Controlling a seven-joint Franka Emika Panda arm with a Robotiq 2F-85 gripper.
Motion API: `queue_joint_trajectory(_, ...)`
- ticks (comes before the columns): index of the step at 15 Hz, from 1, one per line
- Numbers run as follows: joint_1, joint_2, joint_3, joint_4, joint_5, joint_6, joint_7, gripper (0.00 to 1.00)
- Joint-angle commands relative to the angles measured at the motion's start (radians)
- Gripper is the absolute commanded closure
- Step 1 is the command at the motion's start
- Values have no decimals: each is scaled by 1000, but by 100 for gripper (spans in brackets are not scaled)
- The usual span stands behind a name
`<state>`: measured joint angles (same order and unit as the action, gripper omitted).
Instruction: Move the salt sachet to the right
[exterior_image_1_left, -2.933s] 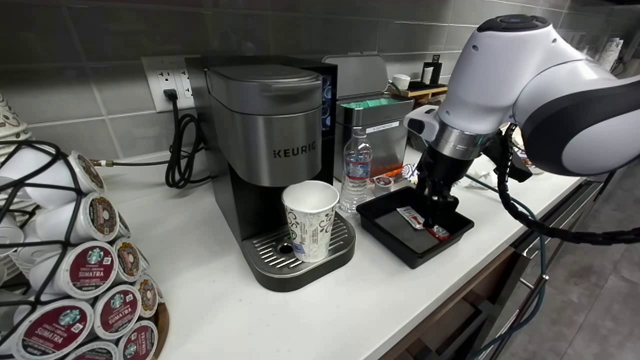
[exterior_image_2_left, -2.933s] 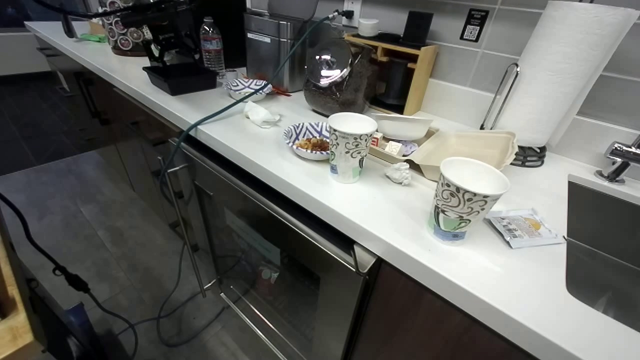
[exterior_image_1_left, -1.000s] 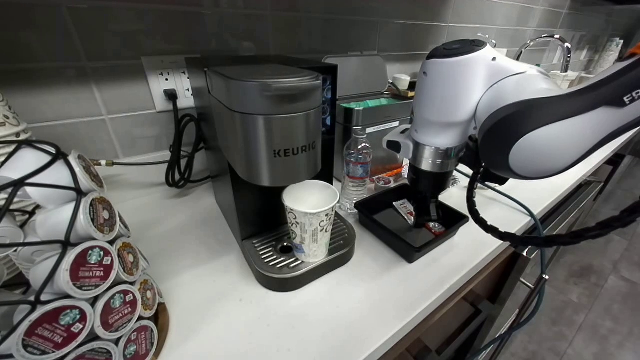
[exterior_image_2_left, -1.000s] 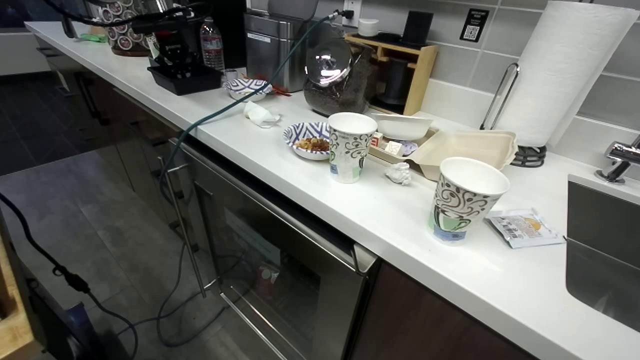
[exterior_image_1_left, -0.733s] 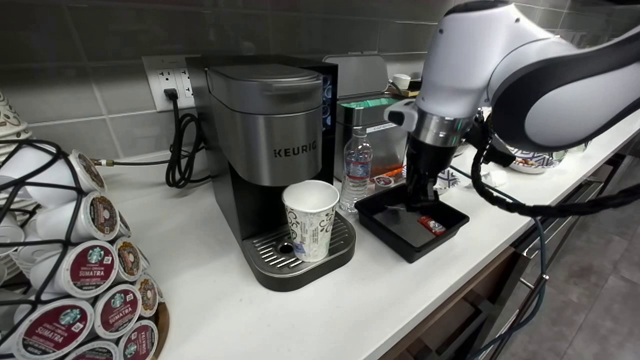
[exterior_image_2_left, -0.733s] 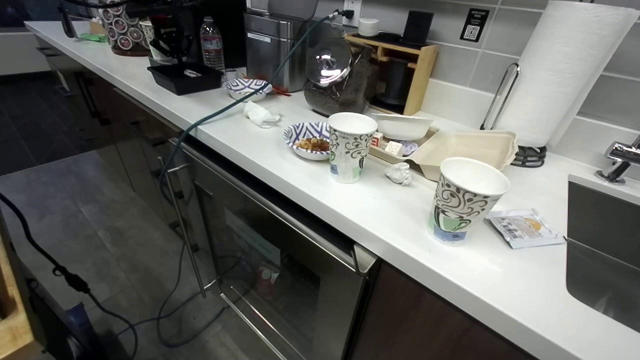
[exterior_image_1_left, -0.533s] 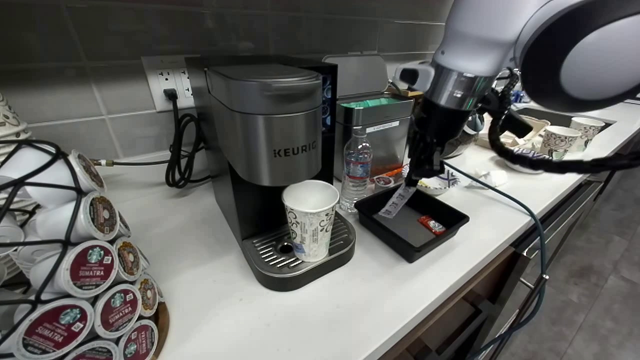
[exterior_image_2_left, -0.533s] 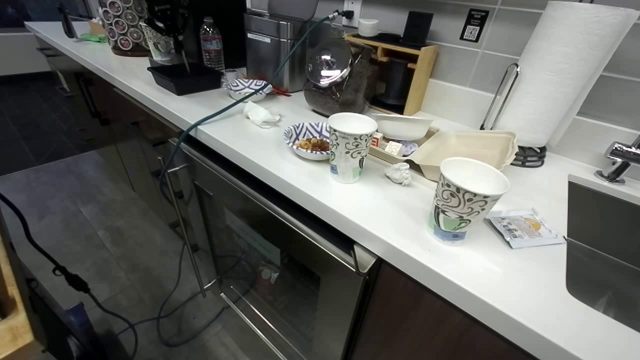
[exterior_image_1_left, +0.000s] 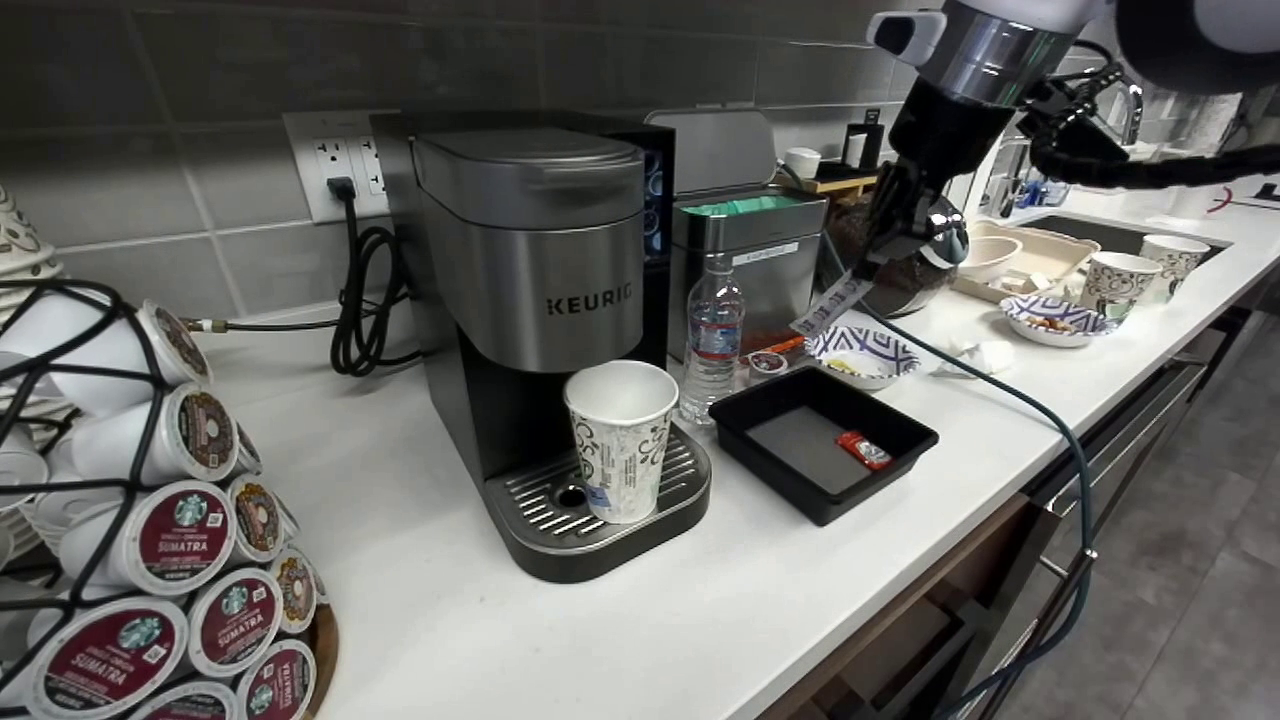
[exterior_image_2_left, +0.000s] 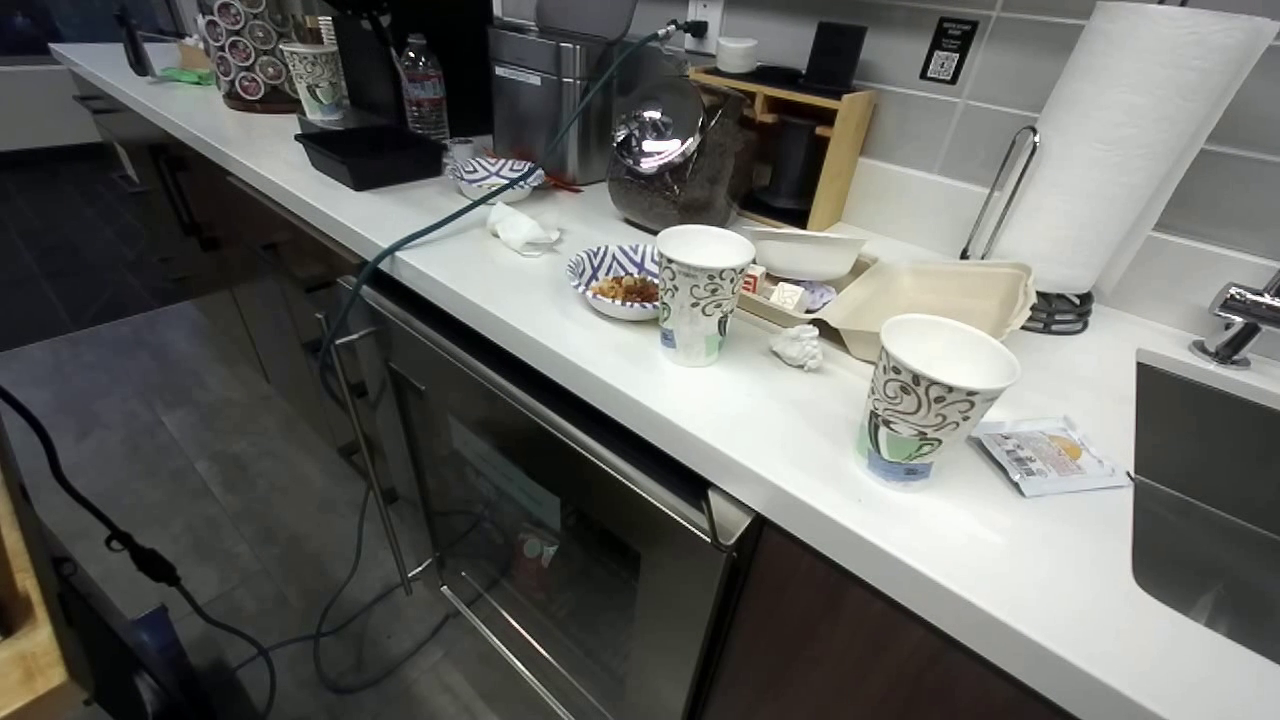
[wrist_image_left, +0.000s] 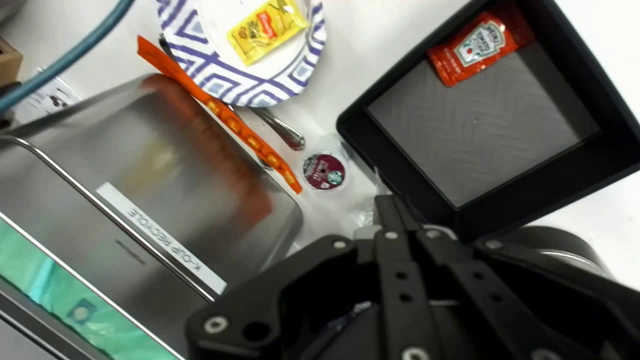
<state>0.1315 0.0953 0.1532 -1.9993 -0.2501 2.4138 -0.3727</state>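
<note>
The salt sachet (exterior_image_1_left: 832, 305), a pale strip with printing, hangs tilted from the tips of my gripper (exterior_image_1_left: 866, 268) in an exterior view. My gripper is shut on one end of it, above and behind the black tray (exterior_image_1_left: 800, 452). In the wrist view the jaws of my gripper (wrist_image_left: 394, 197) stand together. Only a thin edge of the sachet shows past them there. A red ketchup packet (exterior_image_1_left: 863, 450) lies in the tray. In an exterior view the gripper is mostly cut off by the top edge, above the tray (exterior_image_2_left: 365, 170).
A water bottle (exterior_image_1_left: 714, 340), a K-cup bin (exterior_image_1_left: 750, 270) and a patterned bowl (wrist_image_left: 250, 80) with a mustard packet surround the tray. A coffee maker (exterior_image_1_left: 530, 250) with a paper cup (exterior_image_1_left: 622, 440) stands beside them. A teal cable (exterior_image_1_left: 1000, 385) crosses the counter.
The sachet lay in the tray at first. My gripper came down onto it, shut, and lifted it out, almost straight up in an exterior view. The red packet stays in the tray.
</note>
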Motion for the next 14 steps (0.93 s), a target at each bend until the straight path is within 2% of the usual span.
queue_joint_trajectory(1, -26, 1, -49, -2, -59, -4, 76, 100)
queue_joint_trajectory(8, -52, 76, -123, 50, -194, 1, 261, 100)
queue_joint_trajectory(9, -51, 84, -126, 57, -191, -8, 275, 74)
queue_joint_trajectory(11, -47, 94, -133, 68, -196, -11, 303, 67)
queue_joint_trajectory(14, -48, 88, -131, 68, -170, -15, 314, 44)
